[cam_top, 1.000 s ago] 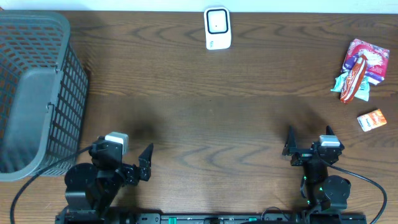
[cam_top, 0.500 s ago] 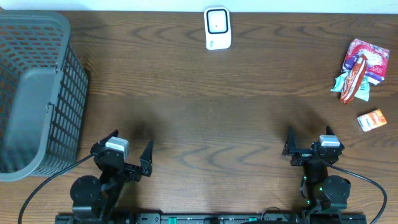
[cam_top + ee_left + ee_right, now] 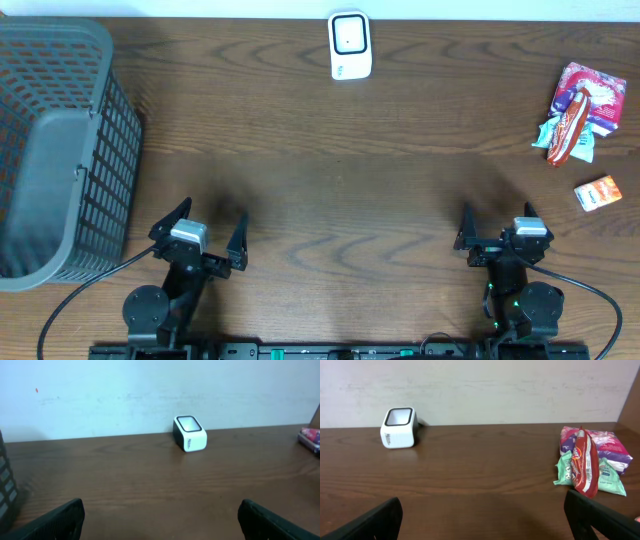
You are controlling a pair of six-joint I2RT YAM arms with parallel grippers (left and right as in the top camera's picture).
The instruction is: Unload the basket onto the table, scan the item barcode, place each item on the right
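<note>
Left jaws and right jaws both gape wide and empty at the near edge of the counter (image 3: 340,180). The packets (image 3: 575,118) — plus what looks like a small orange box (image 3: 598,193) — lie far right, well apart from the scanner (image 3: 350,45) at the back.
</note>
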